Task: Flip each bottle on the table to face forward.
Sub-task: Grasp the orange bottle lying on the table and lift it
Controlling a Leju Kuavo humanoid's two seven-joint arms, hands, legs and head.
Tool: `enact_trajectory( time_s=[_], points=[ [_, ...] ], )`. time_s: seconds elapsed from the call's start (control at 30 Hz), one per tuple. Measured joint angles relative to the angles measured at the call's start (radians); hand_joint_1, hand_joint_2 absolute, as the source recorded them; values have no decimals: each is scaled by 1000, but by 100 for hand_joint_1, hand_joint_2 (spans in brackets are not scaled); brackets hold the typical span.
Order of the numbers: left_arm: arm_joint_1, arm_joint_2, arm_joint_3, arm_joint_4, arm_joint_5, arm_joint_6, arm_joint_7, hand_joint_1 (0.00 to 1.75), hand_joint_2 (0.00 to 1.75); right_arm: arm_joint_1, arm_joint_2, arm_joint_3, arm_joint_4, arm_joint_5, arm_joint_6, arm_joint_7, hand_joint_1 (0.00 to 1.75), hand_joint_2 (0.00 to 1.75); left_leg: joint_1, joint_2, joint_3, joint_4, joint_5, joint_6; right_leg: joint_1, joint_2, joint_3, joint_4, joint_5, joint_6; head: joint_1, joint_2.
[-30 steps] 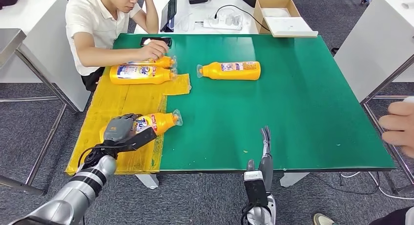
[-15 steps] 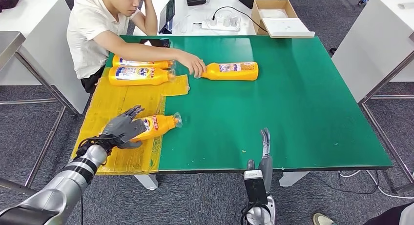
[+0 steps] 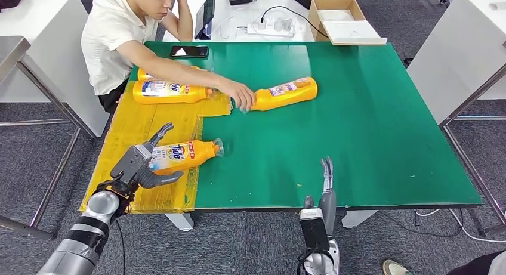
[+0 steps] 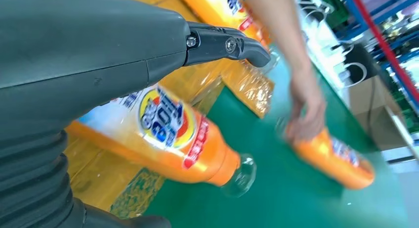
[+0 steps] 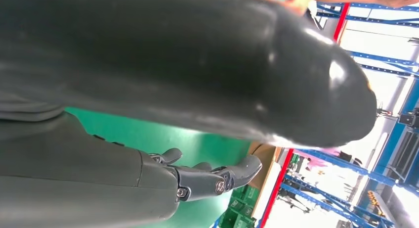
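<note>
At the 8 o'clock corner of the green counter (image 3: 370,138), the left robot hand (image 3: 142,163) sits at the base end of the nearest bottle (image 3: 184,154), fingers spread wide at the bottle's base; whether they touch it I cannot tell. That orange bottle lies on its side across the edge of the yellow mat (image 3: 140,138), label up, clear cap pointing toward 3 o'clock onto the green surface.

Up at 10 o'clock, a second bottle (image 3: 170,91) lies on the mat, label up, cap toward 3 o'clock, with a third bottle (image 3: 146,76) just behind it, mostly hidden by the arm of a person (image 3: 119,36) seated at the counter's far left corner. A black phone (image 3: 189,51) lies at 11 o'clock near that person.

The person's hand (image 3: 241,96) grips the cap end of a fourth bottle (image 3: 285,92), which lies tilted near 12 o'clock on the bare green surface, base angled toward 2 o'clock.

At 6 o'clock, the right robot hand (image 3: 325,188) stands at the counter's near edge, fingers straight and pointing away from the robot, holding nothing. A cardboard box (image 3: 343,18) sits beyond the counter at 1 o'clock.
</note>
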Motion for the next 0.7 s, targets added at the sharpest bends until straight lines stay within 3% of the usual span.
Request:
enact_trajectory(
  time_s=[0.17,0.33,0.47,0.57,0.7],
  points=[
    [16,2,8,-46,12,11,-5,0,175,0,-2,0,0,0,-2,0,0,0,0,0,-2,0,0,0,0,0,-2,0,0,0,0,0],
    [36,-16,39,-133,136,118,-41,0,175,1,-6,0,0,5,-18,0,0,0,0,0,-3,0,0,0,0,0,-3,0,0,0,0,0],
    [95,-70,52,-270,374,94,-46,0,175,3,-16,2,-10,27,-8,0,0,175,0,0,-4,0,0,0,0,0,-3,0,0,0,0,0],
    [156,-105,19,-374,412,105,-98,0,175,0,-50,21,-20,142,-10,0,0,175,-1,0,-4,0,-1,0,-1,0,-4,-1,0,0,0,0],
    [225,-135,-47,-487,397,148,-150,0,175,-28,-113,24,18,453,-66,38,0,175,-1,0,-5,0,-1,1,-1,0,-4,-2,0,0,0,0]
  ],
)
